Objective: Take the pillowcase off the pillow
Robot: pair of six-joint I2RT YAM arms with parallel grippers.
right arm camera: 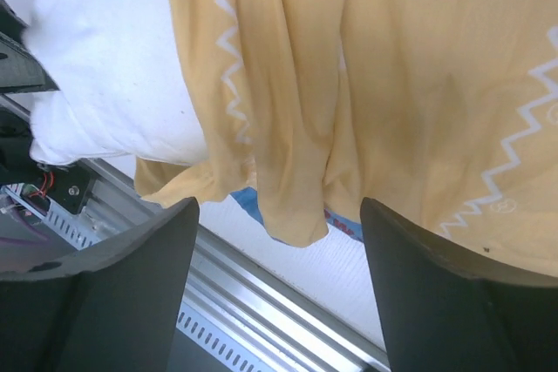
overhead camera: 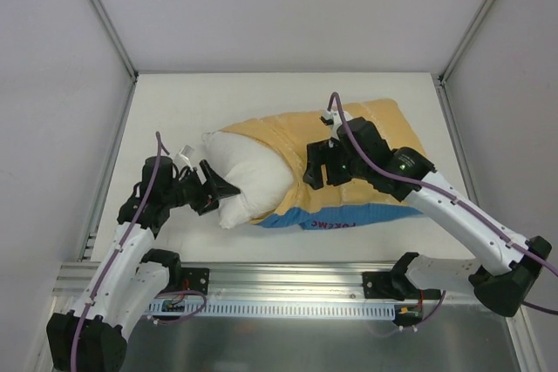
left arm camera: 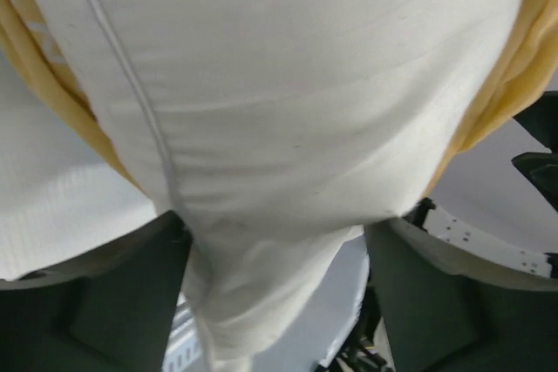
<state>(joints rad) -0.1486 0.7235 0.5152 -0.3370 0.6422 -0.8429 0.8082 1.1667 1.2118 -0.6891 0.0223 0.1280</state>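
The left fingers were found spread about a corner of the pillow, which was not pinched. The right fingers were found spread wide, a fold of the pillowcase hanging loose between them.

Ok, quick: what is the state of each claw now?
Left claw: open around a corner of the pillow.
Right claw: open over the pillowcase, holding nothing.
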